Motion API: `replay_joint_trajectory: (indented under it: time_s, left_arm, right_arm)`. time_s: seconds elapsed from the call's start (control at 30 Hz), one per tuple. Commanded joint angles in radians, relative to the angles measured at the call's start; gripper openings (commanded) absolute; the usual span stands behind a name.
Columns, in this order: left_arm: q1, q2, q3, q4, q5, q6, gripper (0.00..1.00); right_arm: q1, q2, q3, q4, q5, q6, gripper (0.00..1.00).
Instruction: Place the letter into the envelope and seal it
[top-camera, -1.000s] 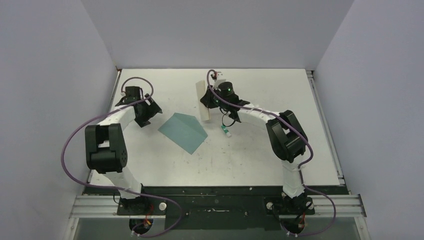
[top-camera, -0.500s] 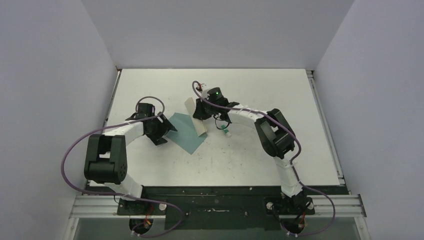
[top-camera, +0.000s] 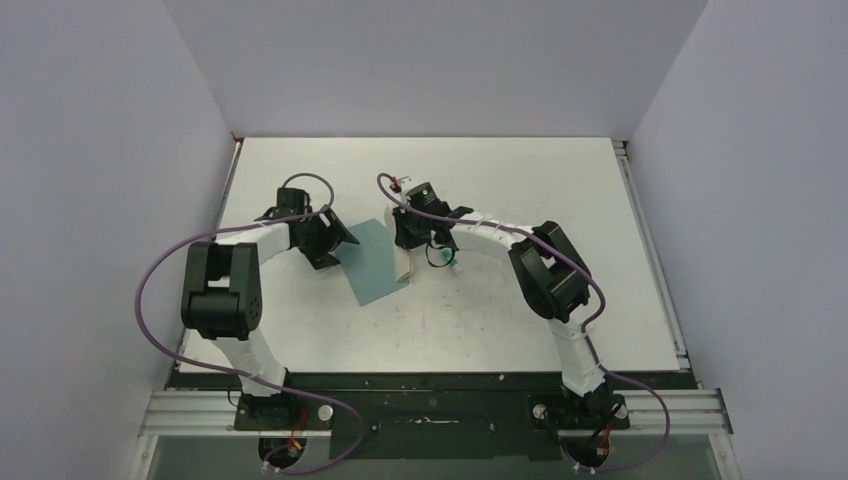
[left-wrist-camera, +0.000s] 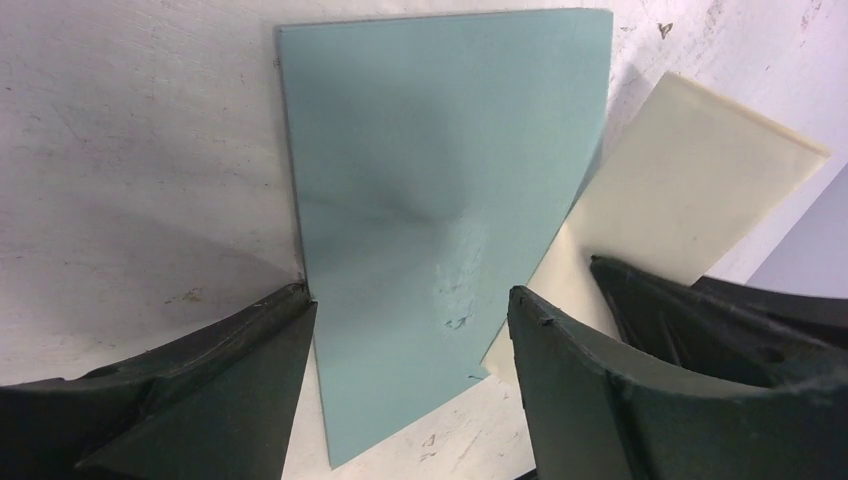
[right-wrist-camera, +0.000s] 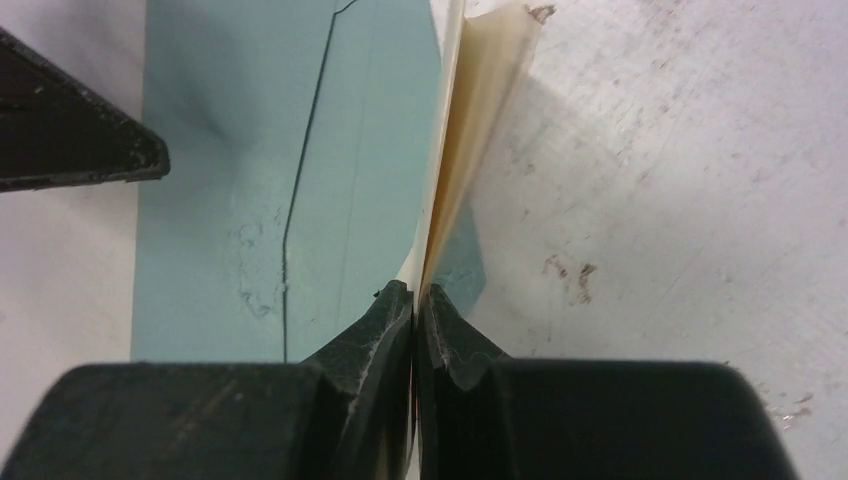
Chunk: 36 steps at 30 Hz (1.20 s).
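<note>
My left tool (top-camera: 338, 243) reaches in from the left side of the white table (top-camera: 520, 180), its jaws standing wide apart and low over the teal envelope (top-camera: 372, 268). In the left wrist view the tool (left-wrist-camera: 410, 300) straddles the envelope (left-wrist-camera: 430, 150). One finger (left-wrist-camera: 250, 350) sits right at the envelope's edge and the other (left-wrist-camera: 580, 370) sits over its opposite side. I cannot tell whether either one presses down. The envelope lies flat on the table near the middle, with a shallow dent across its centre.

Just right of it is the letter (top-camera: 404, 262), a cream folded sheet held up on its edge and not lying flat. Its lower part meets the envelope's right border. From the left wrist the letter (left-wrist-camera: 690, 170) stands in front of the envelope's right edge. In the right wrist view the letter (right-wrist-camera: 470, 120) runs away from the camera along the envelope (right-wrist-camera: 230, 150), and its two leaves part a little at the far end.

My right tool (top-camera: 404, 240) comes in from the right, clamped tight on the letter. The right wrist view shows the tool (right-wrist-camera: 413, 295) pinching the sheet with its jaws closed.

A small glue stick (top-camera: 453, 266) lies on the table just beyond the letter, under the right arm's cable.
</note>
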Motion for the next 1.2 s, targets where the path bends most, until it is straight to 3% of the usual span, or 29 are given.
replay_joint_trajectory:
  time_s: [0.0,0.17,0.3,0.47,0.73,1.17]
  left_arm:
    - [0.005,-0.004,0.022,-0.037,-0.062,0.055,0.71]
    - [0.009,-0.047,-0.009,-0.101,-0.122,0.101,0.73]
    - [0.009,-0.05,-0.032,-0.101,-0.098,0.088,0.72]
    - [0.009,-0.032,-0.058,-0.096,-0.045,0.047,0.69]
    - [0.01,-0.014,-0.078,-0.14,-0.032,-0.003,0.59]
    - [0.012,-0.007,-0.137,-0.086,0.001,-0.108,0.51]
  right_arm:
    - [0.028,-0.082,-0.038,0.03,0.021,0.055,0.05]
    - [-0.01,-0.086,-0.048,0.131,-0.039,0.086,0.05]
    - [-0.063,-0.067,-0.09,0.309,-0.173,0.178,0.05]
    - [-0.073,-0.005,-0.094,0.424,-0.201,0.18,0.05]
    - [-0.061,0.031,-0.189,0.642,-0.163,0.196,0.05]
    - [-0.016,0.04,-0.307,0.82,-0.092,0.196,0.05]
